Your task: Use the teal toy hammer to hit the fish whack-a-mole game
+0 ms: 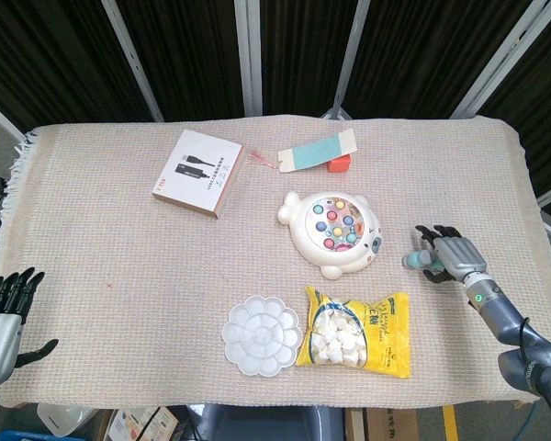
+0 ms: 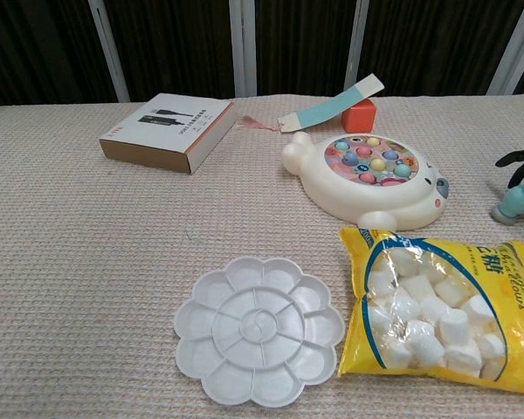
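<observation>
- The right hand (image 1: 452,252) lies on the teal toy hammer (image 1: 414,261) at the table's right edge, its fingers spread over the tool; whether they grip it I cannot tell.
- The fish whack-a-mole game (image 1: 334,231) sits well to that hand's left, the marshmallow bag (image 1: 357,332) below-left of it.
- The left hand (image 1: 2,314) rests far off at the opposite edge, holding nothing, fingers apart.
</observation>
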Controlling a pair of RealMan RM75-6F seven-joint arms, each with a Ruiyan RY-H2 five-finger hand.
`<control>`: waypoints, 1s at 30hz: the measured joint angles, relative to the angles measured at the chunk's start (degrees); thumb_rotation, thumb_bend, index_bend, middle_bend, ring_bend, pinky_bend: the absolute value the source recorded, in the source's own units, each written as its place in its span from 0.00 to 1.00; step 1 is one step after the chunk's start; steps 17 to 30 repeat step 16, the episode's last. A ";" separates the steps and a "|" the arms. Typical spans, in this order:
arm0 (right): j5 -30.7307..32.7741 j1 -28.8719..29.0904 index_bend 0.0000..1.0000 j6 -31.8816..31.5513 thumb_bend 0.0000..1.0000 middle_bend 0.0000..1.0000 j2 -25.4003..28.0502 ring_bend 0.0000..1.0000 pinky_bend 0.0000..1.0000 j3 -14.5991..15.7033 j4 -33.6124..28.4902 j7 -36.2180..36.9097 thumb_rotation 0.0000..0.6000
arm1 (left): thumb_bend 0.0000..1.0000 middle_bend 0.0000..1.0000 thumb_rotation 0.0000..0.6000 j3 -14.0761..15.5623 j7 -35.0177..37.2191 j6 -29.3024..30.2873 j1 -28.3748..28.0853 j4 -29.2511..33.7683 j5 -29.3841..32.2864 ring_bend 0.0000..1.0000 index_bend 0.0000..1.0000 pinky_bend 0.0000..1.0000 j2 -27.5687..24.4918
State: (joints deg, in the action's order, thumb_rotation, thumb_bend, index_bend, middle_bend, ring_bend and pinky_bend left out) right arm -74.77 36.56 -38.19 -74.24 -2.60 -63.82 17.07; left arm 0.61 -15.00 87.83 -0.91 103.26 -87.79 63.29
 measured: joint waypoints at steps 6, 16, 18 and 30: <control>0.62 -3.08 0.00 -6.59 0.37 0.14 4.36 0.00 0.00 -0.57 -7.10 -1.72 1.00 | 0.11 0.00 1.00 -0.60 1.16 0.39 0.16 -0.83 0.88 0.00 0.00 0.00 0.11; -0.26 -16.19 0.05 -34.03 0.37 0.14 9.12 0.00 0.00 -0.97 -18.97 -6.59 1.00 | 0.11 0.00 1.00 -0.96 2.96 1.23 0.67 -2.30 1.17 0.00 0.00 0.00 0.59; -0.26 -16.19 0.05 -34.03 0.37 0.14 9.12 0.00 0.00 -0.97 -18.97 -6.59 1.00 | 0.11 0.00 1.00 -0.96 2.96 1.23 0.67 -2.30 1.17 0.00 0.00 0.00 0.59; -0.26 -16.19 0.05 -34.03 0.37 0.14 9.12 0.00 0.00 -0.97 -18.97 -6.59 1.00 | 0.11 0.00 1.00 -0.96 2.96 1.23 0.67 -2.30 1.17 0.00 0.00 0.00 0.59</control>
